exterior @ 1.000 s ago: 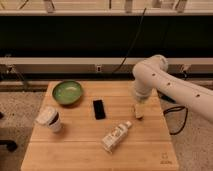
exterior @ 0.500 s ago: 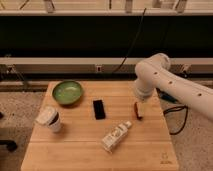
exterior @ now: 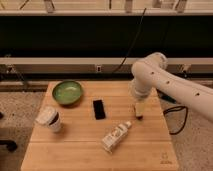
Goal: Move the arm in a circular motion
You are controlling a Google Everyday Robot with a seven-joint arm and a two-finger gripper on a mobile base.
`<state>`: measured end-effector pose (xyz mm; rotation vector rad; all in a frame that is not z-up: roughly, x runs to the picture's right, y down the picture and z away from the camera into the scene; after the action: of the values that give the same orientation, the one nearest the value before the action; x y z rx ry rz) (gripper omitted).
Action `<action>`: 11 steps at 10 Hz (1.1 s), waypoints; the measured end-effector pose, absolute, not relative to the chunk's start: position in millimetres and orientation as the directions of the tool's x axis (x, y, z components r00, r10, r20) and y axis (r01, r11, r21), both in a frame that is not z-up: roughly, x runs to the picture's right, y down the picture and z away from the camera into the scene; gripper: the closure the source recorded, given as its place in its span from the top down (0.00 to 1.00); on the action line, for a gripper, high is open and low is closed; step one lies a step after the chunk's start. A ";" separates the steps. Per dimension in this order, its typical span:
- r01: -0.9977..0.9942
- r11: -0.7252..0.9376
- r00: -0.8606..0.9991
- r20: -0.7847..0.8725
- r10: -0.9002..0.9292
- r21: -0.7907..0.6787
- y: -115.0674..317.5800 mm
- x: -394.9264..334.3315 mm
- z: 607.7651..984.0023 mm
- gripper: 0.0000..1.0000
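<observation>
The large glossy white arm (exterior: 165, 82) comes in from the right edge, bends at a bulbous joint at the upper right and points down over the right side of the wooden table (exterior: 75, 150). Its pale yellowish tip, the gripper (exterior: 139, 112), hangs well above the tabletop, right of a black phone (exterior: 99, 109) and above a white bottle (exterior: 115, 137) that lies on its side. Nothing shows in the gripper.
A green bowl (exterior: 67, 92) sits at the table's back left. A white paper cup (exterior: 49, 120) stands at the left. A black cable (exterior: 177, 117) hangs past the table's right edge. A dark wall and rail run behind.
The arm's tip has hardly moved. The objects on the table have not moved.
</observation>
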<state>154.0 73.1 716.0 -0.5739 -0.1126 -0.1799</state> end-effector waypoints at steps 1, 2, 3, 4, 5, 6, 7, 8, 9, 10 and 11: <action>0.207 0.824 0.977 0.157 -0.145 -0.527 72.7 152.4 715.1 0.80; 0.215 0.823 0.975 0.161 -0.151 -0.526 72.0 149.3 714.4 0.80; 0.216 0.822 0.975 0.165 -0.150 -0.527 72.5 148.1 713.8 0.80; 0.222 0.822 0.973 0.167 -0.156 -0.524 71.4 149.6 713.6 0.80; 0.229 0.821 0.972 0.173 -0.161 -0.522 70.9 149.4 712.5 0.80; 0.237 0.819 0.970 0.178 -0.167 -0.522 72.5 149.5 710.7 0.80; 0.241 0.817 0.969 0.180 -0.170 -0.524 73.8 150.1 709.1 0.80; 0.241 0.817 0.969 0.180 -0.170 -0.524 74.1 149.9 708.5 0.80; 0.244 0.817 0.968 0.183 -0.172 -0.522 72.4 147.2 708.4 0.80; 0.246 0.817 0.967 0.187 -0.172 -0.521 71.2 145.3 708.6 0.80; 0.253 0.816 0.966 0.190 -0.178 -0.519 70.1 146.4 709.1 0.80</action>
<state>146.4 70.1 709.1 -0.5715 -0.1349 -0.2305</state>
